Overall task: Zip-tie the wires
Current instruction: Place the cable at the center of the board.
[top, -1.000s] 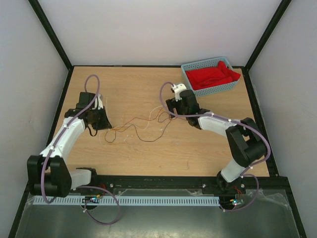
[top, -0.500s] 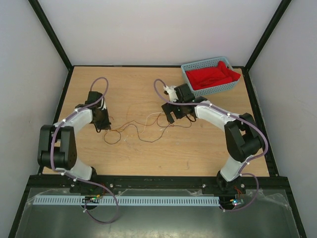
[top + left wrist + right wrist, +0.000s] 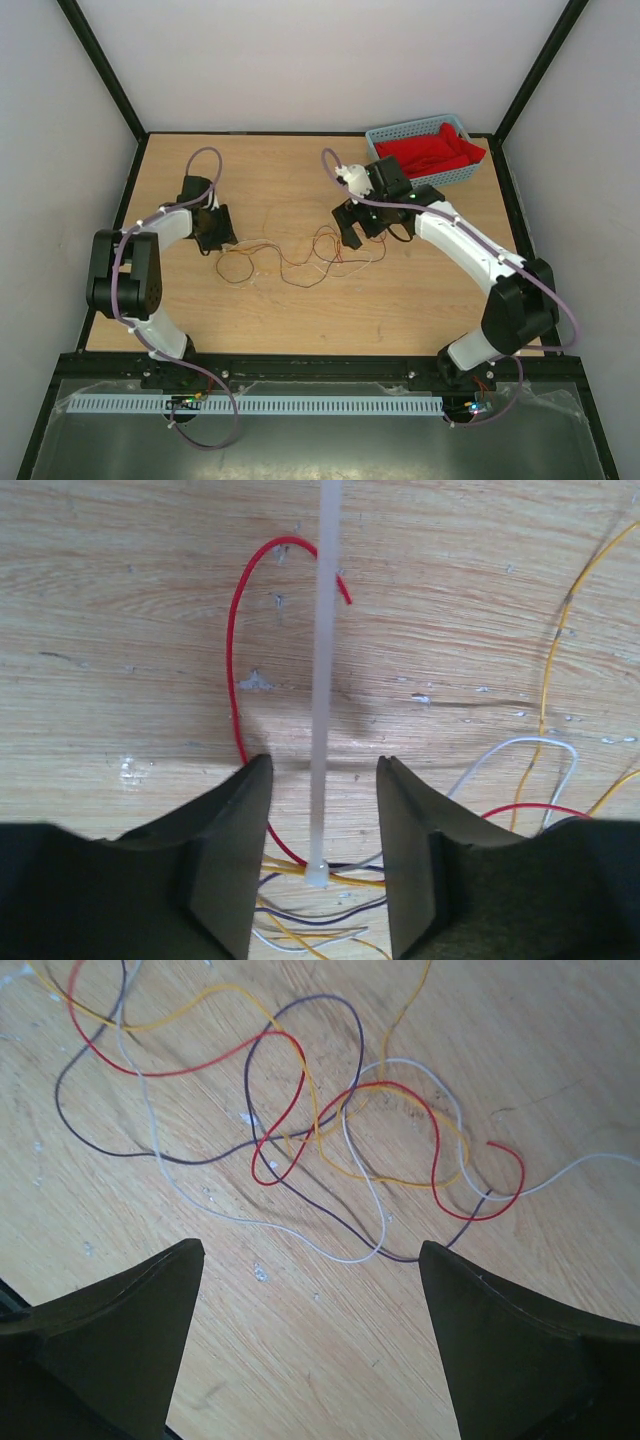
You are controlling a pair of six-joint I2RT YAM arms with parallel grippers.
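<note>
Left pincer (image 3: pixel 322 770), black two-finger, sits low over the pale wooden tabletop (image 3: pixel 420 300) at centre-left of the top view. Its jaws are partly open and hold nothing. A thin translucent white plastic zip tie (image 3: pixel 324 660) runs straight up the middle of the left wrist view between the two fingers, with a clear gap on either side, so it is not pinched. The zip tie's small head is at bottom centre of that view and looks closed round a bunch of the thin red, orange, white and dark purple wires (image 3: pixel 318 1125). The strap pointing away from the bunch suggests the loop is cinched and the tail is just lying loose.

Right pincer (image 3: pixel 310 1250) is in the middle of the top view, jaws spread as wide as they go and empty. It is moving above the free end of the wires, and the strands lie slack.

The wires lie flat on the tabletop between the two pincers, one end gathered under the left pincer. The rest sprawls rightward in loose overlapping curls to just below the right pincer. In the right wrist view the curls fill the upper half, ahead of the open fingers and not touching them.

A blue plastic lattice basket (image 3: pixel 378 155) with a red cloth (image 3: pixel 430 152) sits at the upper right, well apart from the wires.

Judgement: tie looks on, left pincer letting go.
</note>
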